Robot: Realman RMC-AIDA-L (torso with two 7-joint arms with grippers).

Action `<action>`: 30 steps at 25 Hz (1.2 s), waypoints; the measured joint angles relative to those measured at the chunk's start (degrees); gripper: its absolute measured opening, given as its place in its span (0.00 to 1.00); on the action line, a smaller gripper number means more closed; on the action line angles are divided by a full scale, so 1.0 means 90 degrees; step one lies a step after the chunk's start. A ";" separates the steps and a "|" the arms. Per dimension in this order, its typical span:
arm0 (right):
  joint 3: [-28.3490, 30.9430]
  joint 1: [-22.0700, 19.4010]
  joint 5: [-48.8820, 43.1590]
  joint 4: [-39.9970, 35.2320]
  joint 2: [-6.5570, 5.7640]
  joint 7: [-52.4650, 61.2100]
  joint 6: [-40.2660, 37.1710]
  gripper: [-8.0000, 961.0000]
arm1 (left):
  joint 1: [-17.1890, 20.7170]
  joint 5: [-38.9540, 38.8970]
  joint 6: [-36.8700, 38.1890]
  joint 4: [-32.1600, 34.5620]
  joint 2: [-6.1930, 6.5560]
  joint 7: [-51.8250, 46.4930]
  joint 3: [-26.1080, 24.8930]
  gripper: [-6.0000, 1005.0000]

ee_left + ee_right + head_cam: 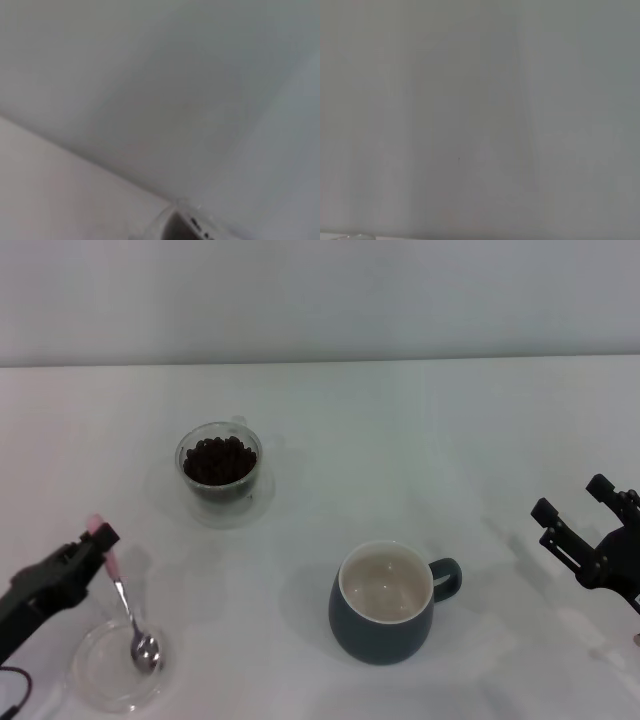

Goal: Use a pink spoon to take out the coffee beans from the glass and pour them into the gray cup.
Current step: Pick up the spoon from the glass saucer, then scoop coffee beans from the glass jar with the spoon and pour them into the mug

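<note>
Step in hand: the pick-up of the pink spoon (120, 595); no beans have been scooped yet, judging by the bare cream inside of the gray cup (385, 602).
Left claw (97, 544): at the near left, closed on the pink handle tip of the spoon.
Pink spoon: slanting down from the claw, its metal bowl resting in a shallow clear dish (95, 672) at the near left corner.
Coffee beans (218, 460): a dark heap filling the glass (221, 472), which stands at the far left-centre, well apart from the spoon.
Gray cup: near the centre, upright, handle pointing right.
Right claw (578, 515): idle at the right edge, fingers spread apart, holding nothing.
Next move: probably lifting the spoon clear of the dish, carrying it far and right to the glass, and dipping the bowl into the beans with a steady tilt.
Surface: a plain white table.
Room: a pale blank wall behind; both wrist views show mostly that grey-white blankness.
</note>
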 joint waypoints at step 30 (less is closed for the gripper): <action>0.0065 0.0149 0.0010 0.0067 0.0012 0.0024 0.0147 0.89 | -0.0911 -0.1638 -0.0414 0.1151 0.0031 -0.1244 0.0004 0.14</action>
